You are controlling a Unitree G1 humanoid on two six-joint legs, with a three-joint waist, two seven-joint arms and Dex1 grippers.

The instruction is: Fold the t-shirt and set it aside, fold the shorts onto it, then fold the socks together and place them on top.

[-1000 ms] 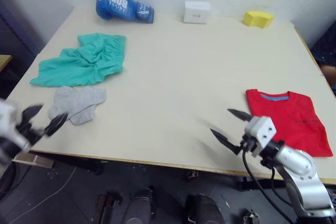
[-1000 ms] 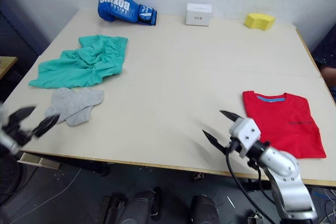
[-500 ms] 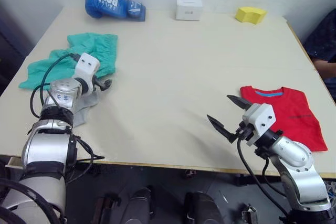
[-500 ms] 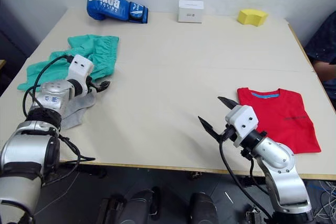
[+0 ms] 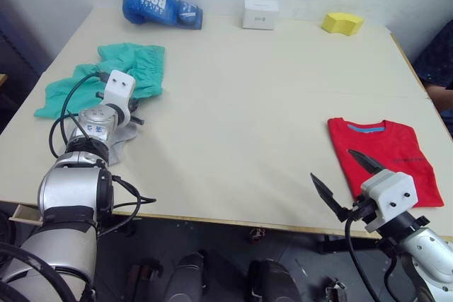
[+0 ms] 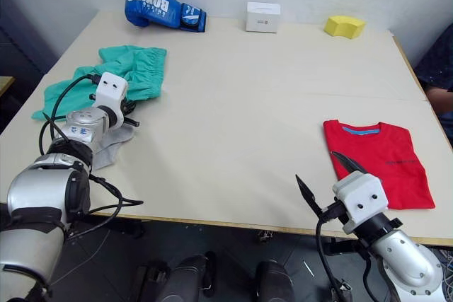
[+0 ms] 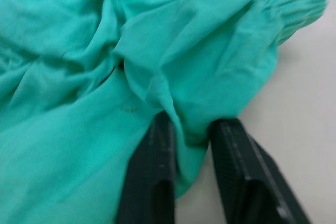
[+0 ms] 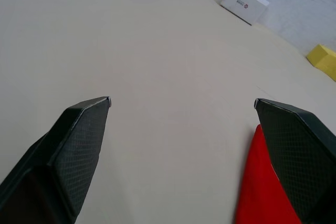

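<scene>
Left gripper [image 7: 191, 129] is pinched on a fold of the shorts [image 5: 106, 79], which lie crumpled near the table's [image 5: 241, 104] left edge. Socks [image 5: 113, 143] sit just in front of the shorts, partly under the left arm. T-shirt [image 5: 389, 157] lies folded by the right edge. Right gripper [image 5: 343, 182] has its fingers spread wide with nothing in them, over the front edge beside the t-shirt. Boxing glove [image 5: 159, 12], white box [image 5: 260, 14] and yellow block [image 5: 343, 23] sit along the far edge.
</scene>
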